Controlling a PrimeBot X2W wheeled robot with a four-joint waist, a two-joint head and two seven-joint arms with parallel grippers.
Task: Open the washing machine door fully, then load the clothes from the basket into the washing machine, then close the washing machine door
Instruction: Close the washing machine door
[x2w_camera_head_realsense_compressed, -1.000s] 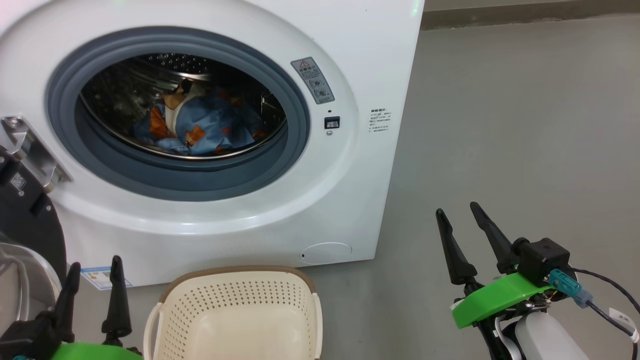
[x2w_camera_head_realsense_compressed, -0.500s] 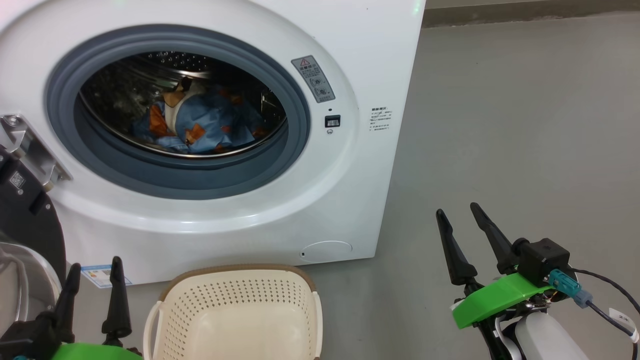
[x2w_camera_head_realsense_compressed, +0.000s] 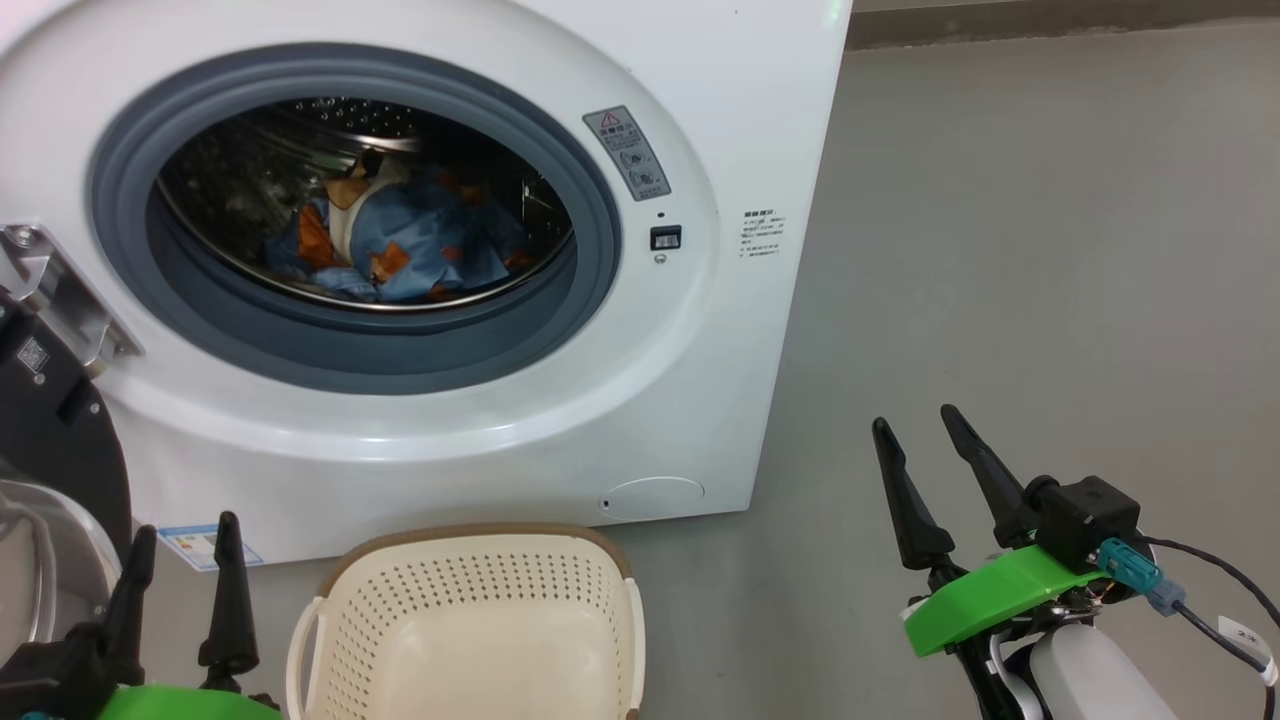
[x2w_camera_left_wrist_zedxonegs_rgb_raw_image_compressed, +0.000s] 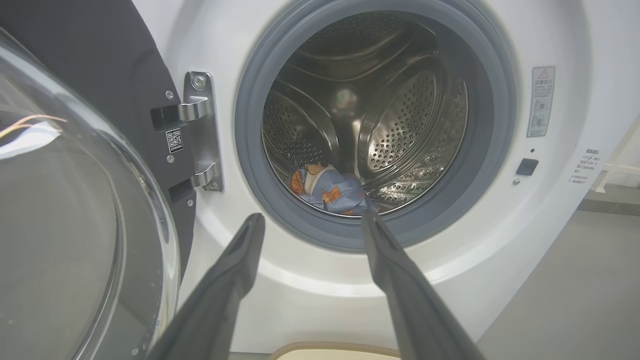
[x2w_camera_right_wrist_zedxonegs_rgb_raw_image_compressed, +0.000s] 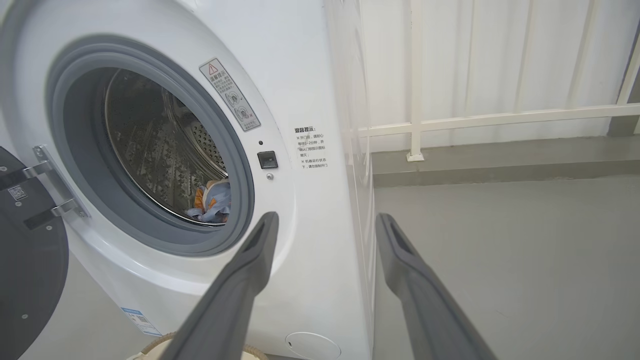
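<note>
While the washing machine door (x2w_camera_head_realsense_compressed: 50, 420) hangs swung out to the left on its metal hinge (x2w_camera_head_realsense_compressed: 60, 300), the clothes (x2w_camera_head_realsense_compressed: 400, 250) lie in the steel drum, a blue bundle with orange patches low behind the grey gasket. The washing machine (x2w_camera_head_realsense_compressed: 700, 100) has plenty to read. There's a grey warning sticker (x2w_camera_head_realsense_compressed: 626, 153) with a red triangle at the upper right of the opening, print too small to make out. Right of the black latch socket (x2w_camera_head_realsense_compressed: 665, 238) is a block of Chinese text (x2w_camera_right_wrist_zedxonegs_rgb_raw_image_compressed: 310, 147), headed 温馨提示 in the right wrist view. A blue label sticker (x2w_camera_head_realsense_compressed: 200, 545) sits low on the front, and there's a QR code sticker (x2w_camera_left_wrist_zedxonegs_rgb_raw_image_compressed: 174, 140) on the door's dark inner face by the hinge. The basket (x2w_camera_head_realsense_compressed: 470, 590) stands on the floor just before the machine, its pale bottom showing. The left end effector (x2w_camera_head_realsense_compressed: 187, 530) has its fingers spread, holding nothing, beside the basket. The right end effector (x2w_camera_head_realsense_compressed: 915, 420) is also spread wide and bare, over grey floor (x2w_camera_head_realsense_compressed: 1050, 250) well right of the machine.
</note>
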